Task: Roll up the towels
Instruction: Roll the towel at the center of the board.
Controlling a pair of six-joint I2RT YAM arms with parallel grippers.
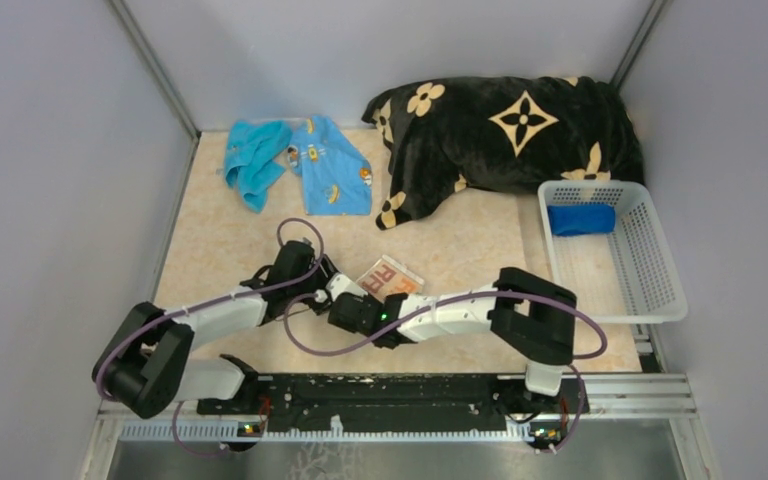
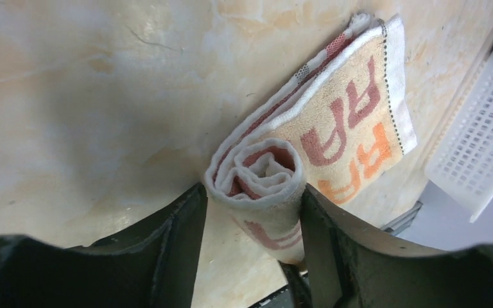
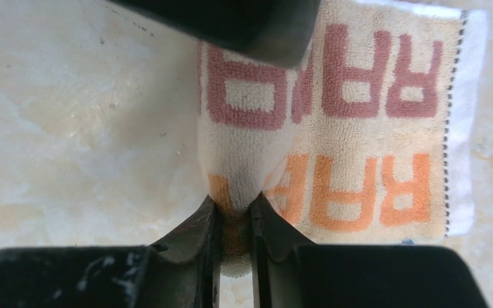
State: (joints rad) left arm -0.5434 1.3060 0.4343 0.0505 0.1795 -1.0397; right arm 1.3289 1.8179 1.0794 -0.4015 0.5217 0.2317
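Striped towel [image 2: 353, 128]: lying half-rolled on the beige table [image 2: 90, 96], toward its front.
Left gripper [image 2: 251, 192]: straddling the roll's end, its jaws opening.
Right gripper [image 3: 234, 204]: pinching the roll's opposite end tightly.

Cream towel [image 3: 359, 128] bears red and orange letters; black blanket [image 1: 480, 150] has tan flowers.
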